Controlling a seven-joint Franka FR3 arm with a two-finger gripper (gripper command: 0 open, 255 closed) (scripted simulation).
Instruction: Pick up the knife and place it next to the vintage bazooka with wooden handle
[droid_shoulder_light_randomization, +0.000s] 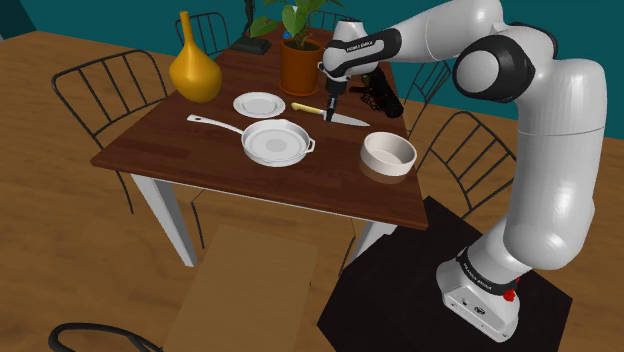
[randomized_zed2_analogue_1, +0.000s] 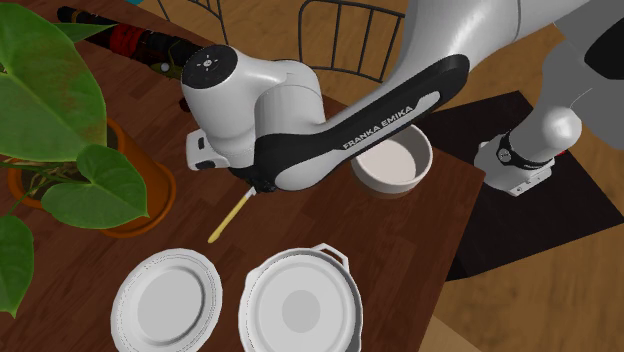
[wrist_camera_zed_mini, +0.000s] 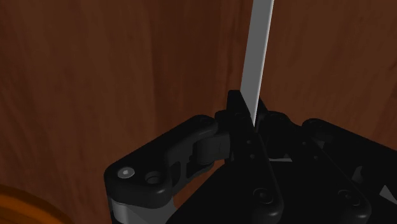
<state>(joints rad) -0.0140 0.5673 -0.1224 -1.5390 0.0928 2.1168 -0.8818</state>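
Knife (droid_shoulder_light_randomization: 351, 119) in tool (droid_shoulder_light_randomization: 332, 111), clear of table (droid_shoulder_light_randomization: 200, 150) edges

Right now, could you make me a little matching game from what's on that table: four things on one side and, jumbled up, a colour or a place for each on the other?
Things:
1. vase
2. bowl
3. knife
4. flowerpot

Descriptions:
A. clasped by the black gripper
B. orange, holding a green plant
C. white, near the edge of the table
D. golden yellow, with a long neck

Pairs: 1-D, 2-C, 3-A, 4-B.
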